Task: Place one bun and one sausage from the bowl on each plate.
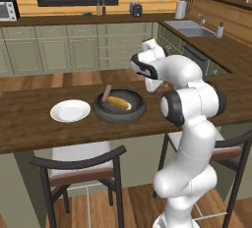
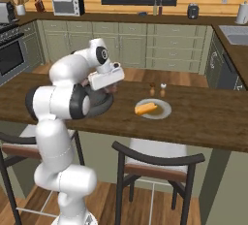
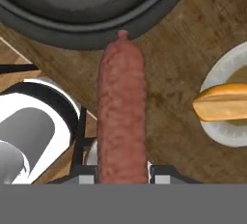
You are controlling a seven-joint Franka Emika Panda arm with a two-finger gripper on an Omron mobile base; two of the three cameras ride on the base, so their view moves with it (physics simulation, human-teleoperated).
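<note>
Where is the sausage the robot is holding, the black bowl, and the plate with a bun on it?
sausage (image 3: 121, 117): hand view, middle of its length.
bowl (image 3: 72, 30): hand view, thick rim.
plate (image 2: 164, 112): right base view, bare white rim right of the bun.

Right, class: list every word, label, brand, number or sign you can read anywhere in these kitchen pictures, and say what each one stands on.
None can be read.
Inside wall of the bowl, hand view: faint pale marks that might be lettering, too blurred to read.
Microwave on the back counter: no legible brand or numbers at this size.
Plates, bun and sausage: plain, no marks.
</note>
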